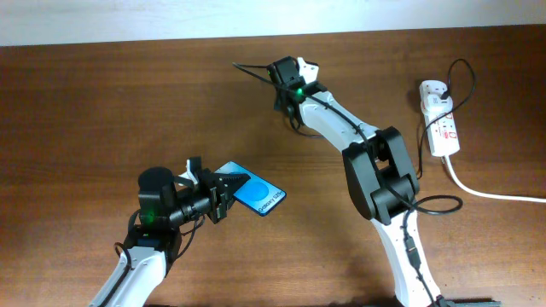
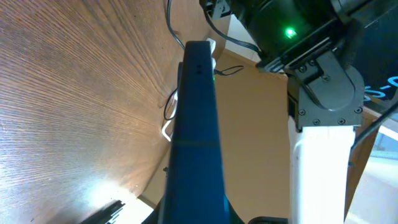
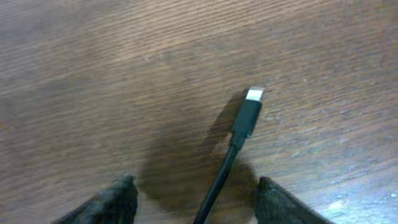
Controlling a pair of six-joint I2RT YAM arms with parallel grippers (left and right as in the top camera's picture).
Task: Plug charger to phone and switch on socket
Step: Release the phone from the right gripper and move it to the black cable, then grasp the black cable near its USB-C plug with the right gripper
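The phone shows its blue screen at lower centre, one end held in my left gripper, which is shut on it. In the left wrist view the phone runs edge-on up the middle. My right gripper is at the far centre of the table, over the charger. In the right wrist view the charger lies on the wood, its small plug tip pointing away. Its cable passes between the fingers of the open right gripper, touching neither. The socket lies at the far right.
A thick white cord leaves the socket toward the right edge. A thin black cable loops above the socket. The right arm crosses the table's middle right and shows in the left wrist view. Brown wooden table.
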